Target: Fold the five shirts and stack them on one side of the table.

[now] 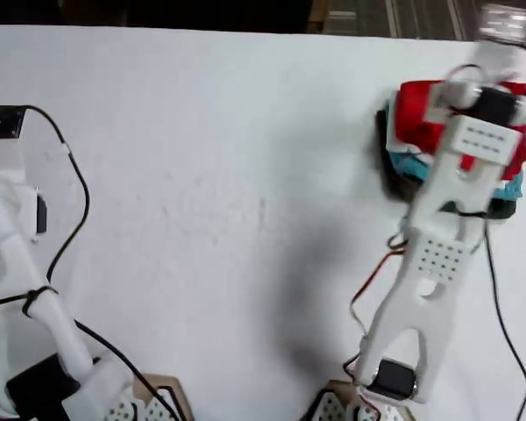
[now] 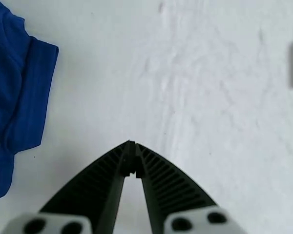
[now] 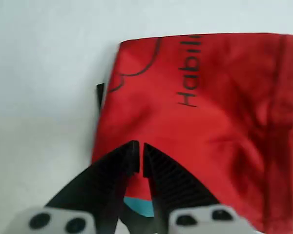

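Lift right gripper (image 3: 138, 151), jaws pressed together, straight up from folded red cloth shirt (image 1: 415, 118), upper right; left gripper (image 2: 132, 148) likewise pressed together.

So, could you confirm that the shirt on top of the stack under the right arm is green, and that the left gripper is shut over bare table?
Not quite: the top shirt of the stack is red, not green, as the right wrist view shows. The rest holds: the left gripper is shut over bare table.
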Robot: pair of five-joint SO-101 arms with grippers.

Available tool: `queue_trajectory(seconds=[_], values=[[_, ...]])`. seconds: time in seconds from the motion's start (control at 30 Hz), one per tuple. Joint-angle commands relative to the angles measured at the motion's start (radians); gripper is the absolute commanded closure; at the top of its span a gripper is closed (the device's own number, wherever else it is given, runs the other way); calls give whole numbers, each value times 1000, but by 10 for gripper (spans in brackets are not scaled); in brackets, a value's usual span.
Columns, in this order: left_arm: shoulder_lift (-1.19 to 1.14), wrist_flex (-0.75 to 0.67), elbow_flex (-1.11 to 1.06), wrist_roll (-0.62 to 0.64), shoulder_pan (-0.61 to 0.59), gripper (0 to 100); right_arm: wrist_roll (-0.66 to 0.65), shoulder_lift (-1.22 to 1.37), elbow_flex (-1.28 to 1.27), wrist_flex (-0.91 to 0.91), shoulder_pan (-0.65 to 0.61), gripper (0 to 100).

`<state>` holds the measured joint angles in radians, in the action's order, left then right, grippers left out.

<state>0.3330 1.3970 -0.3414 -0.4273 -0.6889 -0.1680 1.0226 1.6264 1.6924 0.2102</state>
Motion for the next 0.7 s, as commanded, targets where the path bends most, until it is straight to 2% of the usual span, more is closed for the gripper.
queue_trajectory(seconds=[0.0,0.13,0.37,0.53,0.67], values=[[40,-2,5,-9,12,970,-29,-84,40,-18,-54,978],[40,-2,5,-9,14,970,-31,-47,31,-65,-85,978],[40,-41,4,-9,14,969,-34,68,29,64,-25,978],[37,-68,5,-6,15,969,-178,71,-28,79,2,978],[34,-74,4,-2,15,969,-222,19,-222,79,22,978]])
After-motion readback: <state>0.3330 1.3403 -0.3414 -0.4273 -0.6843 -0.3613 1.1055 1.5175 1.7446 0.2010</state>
